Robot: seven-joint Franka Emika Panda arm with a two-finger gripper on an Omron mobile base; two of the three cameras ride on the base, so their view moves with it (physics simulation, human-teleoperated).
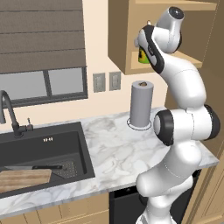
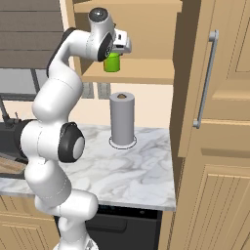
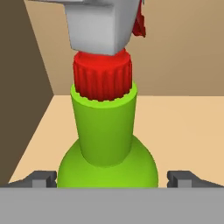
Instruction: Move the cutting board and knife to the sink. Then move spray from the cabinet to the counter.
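Note:
The green spray with its red-and-white top stands upright on the shelf of the doorless cabinet niche. My gripper is open, with one fingertip on each side of the bottle's lower body and a gap on both sides. From the base, the spray peeks out under the hand inside the cabinet, and the spray is partly hidden by the wrist. The cutting board lies in the black sink, with the knife just behind it. The marble counter lies below.
A tall grey paper towel roll stands on the counter right under the niche. A dark faucet rises behind the sink. A tall wooden cabinet door with a bar handle stands to the right.

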